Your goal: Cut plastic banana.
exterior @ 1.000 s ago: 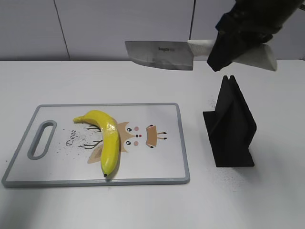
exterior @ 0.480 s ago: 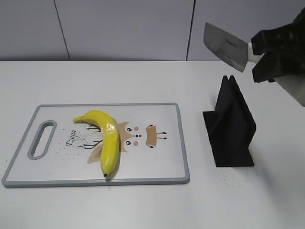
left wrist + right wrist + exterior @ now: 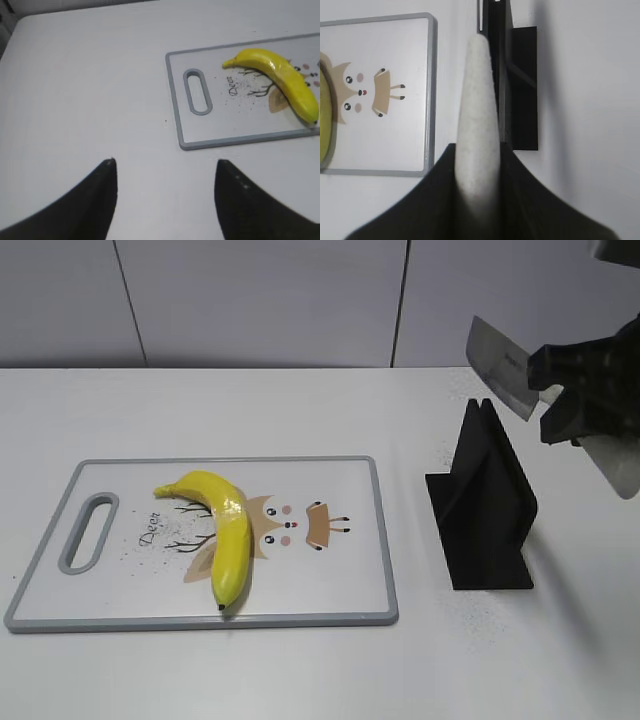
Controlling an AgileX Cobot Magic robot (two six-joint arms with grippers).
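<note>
The fingers of the right gripper are clamped on the knife handle above the black stand, well right of the banana, which is laid lengthwise down the cutting board, while the left gripper is held wide open.

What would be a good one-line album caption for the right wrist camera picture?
Right gripper clamps the knife's pale handle above the black knife stand, with the cutting board to its left.
</note>
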